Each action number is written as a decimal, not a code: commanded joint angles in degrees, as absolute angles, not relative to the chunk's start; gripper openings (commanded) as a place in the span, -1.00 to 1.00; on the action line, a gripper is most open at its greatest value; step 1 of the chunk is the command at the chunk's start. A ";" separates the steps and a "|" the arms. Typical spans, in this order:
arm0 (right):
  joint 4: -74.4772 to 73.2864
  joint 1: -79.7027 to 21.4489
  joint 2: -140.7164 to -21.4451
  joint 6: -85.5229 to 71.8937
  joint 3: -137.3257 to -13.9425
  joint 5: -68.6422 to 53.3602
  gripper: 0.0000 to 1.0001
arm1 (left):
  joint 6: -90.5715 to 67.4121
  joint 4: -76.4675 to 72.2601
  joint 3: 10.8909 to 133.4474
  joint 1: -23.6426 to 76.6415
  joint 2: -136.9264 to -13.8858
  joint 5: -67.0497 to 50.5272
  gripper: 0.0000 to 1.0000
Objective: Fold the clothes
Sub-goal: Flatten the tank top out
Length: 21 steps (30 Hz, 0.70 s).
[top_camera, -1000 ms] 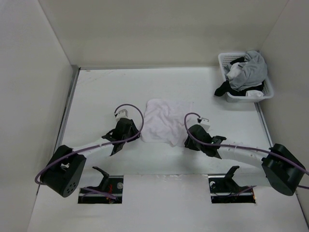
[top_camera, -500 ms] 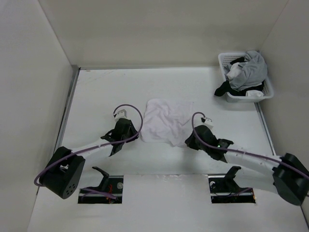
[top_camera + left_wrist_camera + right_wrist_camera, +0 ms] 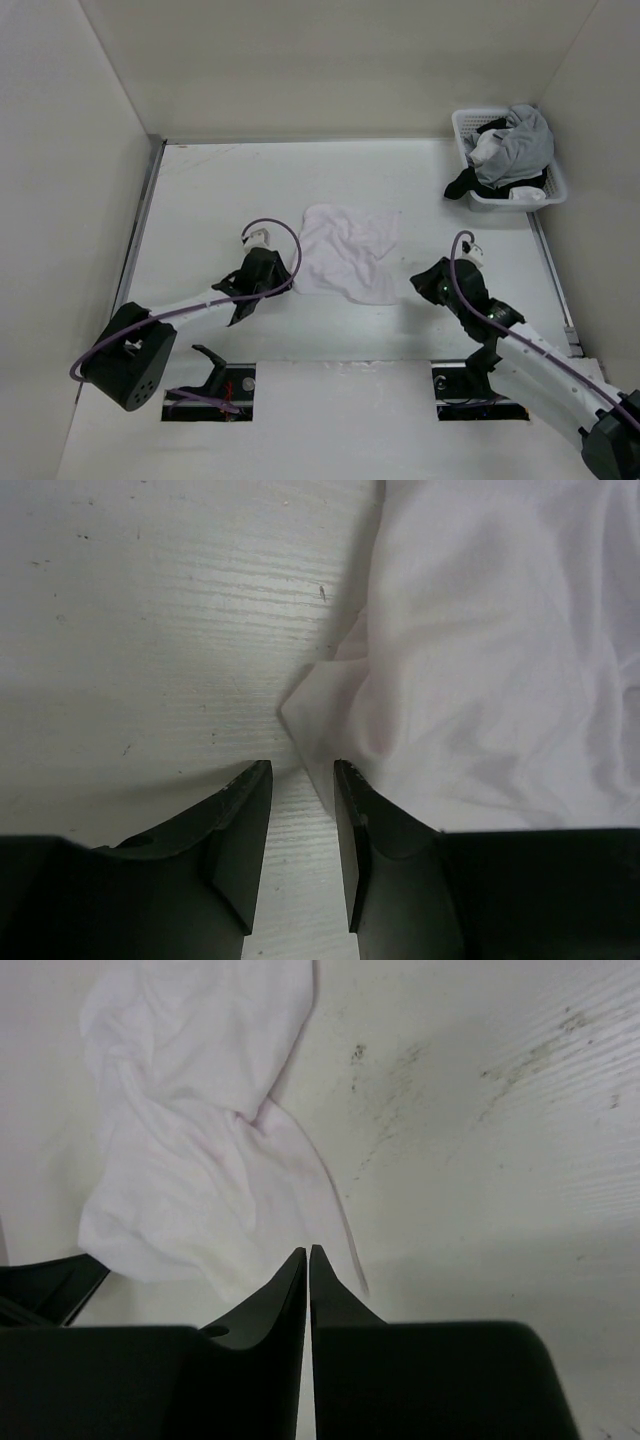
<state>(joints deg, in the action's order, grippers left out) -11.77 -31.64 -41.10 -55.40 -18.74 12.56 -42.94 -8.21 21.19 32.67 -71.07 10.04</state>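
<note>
Easing the left pincer (image 3: 300,770) forward, half-parted, you should catch the corner of the clothes (image 3: 345,250), crumpled mid table (image 3: 200,190); your right pincer (image 3: 308,1252) is closed on nothing near the hem, so open it first.

right end effector (image 3: 308,1257): jaws together, empty; white garment (image 3: 200,1130): crumpled, just beyond tips; table (image 3: 480,1160): scuffed

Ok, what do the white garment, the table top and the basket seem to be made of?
White garment: thin, soft woven or knit fabric, matte; it creases and lies limp.
Table top: white-painted or laminated board, matte, with faint grain lines and scuffs.
Basket: probably moulded plastic, white, with slotted walls.
</note>
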 commanded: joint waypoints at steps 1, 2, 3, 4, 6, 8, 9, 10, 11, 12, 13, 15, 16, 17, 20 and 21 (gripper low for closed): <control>-12.22 -31.24 -41.47 -53.36 -19.33 10.47 -0.75 | -41.05 -8.26 22.23 31.95 -72.42 10.11 -0.39; -12.48 -32.72 -44.09 -52.31 -20.29 9.85 -0.67 | -41.04 -8.26 22.24 31.60 -72.25 10.19 -0.39; -12.83 -34.56 -47.25 -51.77 -21.17 10.02 -0.59 | -41.31 -8.26 22.15 31.51 -71.81 10.20 -0.39; -12.83 -36.58 -50.16 -51.68 -21.79 10.98 -0.50 | -41.40 -8.26 21.97 31.51 -71.37 10.20 -0.39; -13.18 -40.72 -55.26 -51.59 -23.90 13.78 -0.17 | -41.57 -8.35 21.62 31.51 -70.32 10.46 -0.39; -13.71 -43.19 -59.39 -51.68 -25.74 15.81 -0.04 | -41.84 -7.91 21.10 31.33 -68.83 11.33 -0.40; -13.97 -43.72 -61.15 -51.42 -26.62 15.82 -0.04 | -41.84 -7.74 20.92 31.07 -67.95 11.77 -0.40; -14.06 -43.81 -62.65 -51.33 -27.33 15.73 -0.04 | -41.84 -7.56 20.83 30.98 -67.16 12.04 -0.40; -14.06 -43.81 -63.97 -51.24 -27.86 15.65 -0.07 | -41.84 -7.38 20.74 30.81 -66.63 12.13 -0.40; -14.15 -43.90 -65.20 -51.15 -28.47 15.56 -0.11 | -41.84 -7.30 20.74 30.63 -66.19 12.22 -0.40; -14.32 -43.90 -66.17 -51.15 -28.82 15.64 -0.16 | -41.84 -7.12 20.66 30.54 -65.92 12.22 -0.40; -14.68 -43.90 -68.19 -51.85 -29.35 15.91 -0.32 | -41.84 -7.03 20.83 30.37 -65.92 12.22 -0.40; -14.68 -43.90 -69.16 -52.38 -29.53 16.08 -0.40 | -41.66 -7.03 20.92 30.28 -66.09 12.22 -0.40; -14.07 -43.90 -70.21 -52.73 -29.62 16.26 -0.50 | -41.57 -7.21 21.00 30.19 -66.35 12.22 -0.40; -13.10 -43.90 -71.19 -53.52 -29.79 17.83 -0.86 | -41.31 -7.65 21.27 29.84 -67.15 11.87 -0.40; -13.01 -43.90 -69.89 -53.79 -29.79 19.41 -0.94 | -41.22 -7.56 21.36 29.84 -67.24 11.87 -0.40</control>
